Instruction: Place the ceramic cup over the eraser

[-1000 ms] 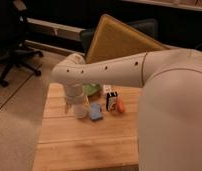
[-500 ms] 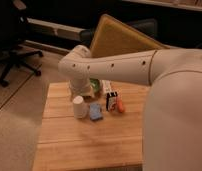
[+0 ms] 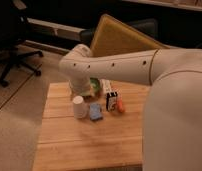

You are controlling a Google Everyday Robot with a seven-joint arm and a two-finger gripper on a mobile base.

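Gripper (image 3: pixel 80 90) near green bowl (image 3: pixel 96 85), ceramic cup (image 3: pixel 79 107) — upright

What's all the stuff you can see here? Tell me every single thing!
table: one, light wood, middle of the view
cup: one, white, standing on the table
eraser: one, blue, just right of the cup
bowl: one, green, behind the cup, partly hidden by the arm
packet: one, white, right of the bowl
box: one, black and white, right of the eraser
orange thing: one, beside the box, too small to name
board: one, yellow, tilted behind the table
chair: one, black, far left
arm: one, white, reaching in from the right
gripper: one, at the arm's end, by the bowl
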